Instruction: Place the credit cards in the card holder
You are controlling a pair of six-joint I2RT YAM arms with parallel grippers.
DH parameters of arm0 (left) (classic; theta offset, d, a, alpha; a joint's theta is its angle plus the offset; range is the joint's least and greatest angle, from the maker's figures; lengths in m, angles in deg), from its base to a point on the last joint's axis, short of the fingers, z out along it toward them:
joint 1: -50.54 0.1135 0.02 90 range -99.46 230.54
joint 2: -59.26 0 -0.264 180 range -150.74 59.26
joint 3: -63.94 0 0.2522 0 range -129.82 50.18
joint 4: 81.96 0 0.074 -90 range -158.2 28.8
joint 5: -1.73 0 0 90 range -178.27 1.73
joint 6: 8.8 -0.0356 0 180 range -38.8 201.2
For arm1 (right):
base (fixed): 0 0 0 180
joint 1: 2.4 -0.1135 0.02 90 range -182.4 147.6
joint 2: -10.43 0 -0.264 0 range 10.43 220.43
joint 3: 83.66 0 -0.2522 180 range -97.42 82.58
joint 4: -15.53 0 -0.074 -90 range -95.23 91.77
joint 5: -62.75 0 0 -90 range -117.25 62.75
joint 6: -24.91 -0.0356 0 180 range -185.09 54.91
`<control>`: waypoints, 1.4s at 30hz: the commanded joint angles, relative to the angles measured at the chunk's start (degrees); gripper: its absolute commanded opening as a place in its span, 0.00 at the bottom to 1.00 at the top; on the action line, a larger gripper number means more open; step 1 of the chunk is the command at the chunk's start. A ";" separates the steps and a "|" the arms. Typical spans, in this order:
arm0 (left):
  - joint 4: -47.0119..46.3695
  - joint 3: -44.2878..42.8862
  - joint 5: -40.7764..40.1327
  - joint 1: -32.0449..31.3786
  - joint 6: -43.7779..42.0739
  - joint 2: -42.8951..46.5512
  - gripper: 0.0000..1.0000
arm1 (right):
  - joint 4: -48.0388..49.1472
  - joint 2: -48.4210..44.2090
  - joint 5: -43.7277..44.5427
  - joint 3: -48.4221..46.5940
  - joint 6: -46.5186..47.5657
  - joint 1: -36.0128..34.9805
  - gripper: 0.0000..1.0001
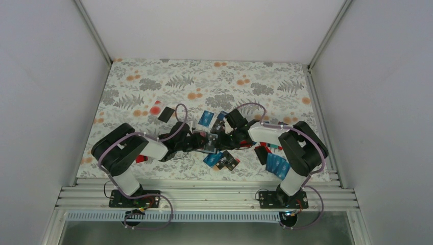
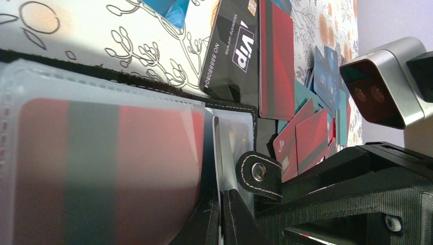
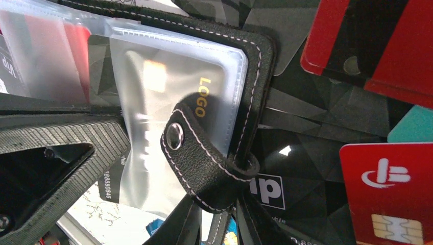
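The black card holder (image 1: 210,142) lies open between my two grippers at the table's middle. In the left wrist view its frosted sleeves (image 2: 102,168) hold a red card with a grey stripe. My left gripper (image 2: 220,219) is shut on a black card partly in a clear sleeve beside the snap strap (image 2: 258,173). In the right wrist view a sleeve holds a black card printed LOGO (image 3: 173,92). My right gripper (image 3: 219,227) is closed around the holder's stitched black edge under the strap (image 3: 204,163). Loose credit cards lie around: a black VIP card (image 2: 232,48), red cards (image 2: 306,138) and a red chip card (image 3: 388,194).
More cards lie at the front (image 1: 222,161), by the right arm (image 1: 277,164) and behind the holder (image 1: 206,118). A slim plain black rectangle (image 1: 165,114) and a red card (image 1: 154,109) lie at the back left. White walls enclose the floral tabletop (image 1: 153,81).
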 commanded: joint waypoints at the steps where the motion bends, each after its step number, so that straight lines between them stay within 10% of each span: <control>1: 2.72 -0.71 1.89 -2.30 -0.26 -2.62 0.02 | -0.93 1.71 1.23 -1.02 0.32 -1.21 0.19; 8: 6.05 -2.68 2.14 -3.02 -0.90 -3.19 0.04 | -1.10 1.23 1.37 -1.38 0.43 -1.24 0.19; 42: 40.38 -16.42 -9.11 -5.76 -9.09 11.05 0.75 | -7.75 -7.46 5.47 -3.39 4.47 -0.33 0.21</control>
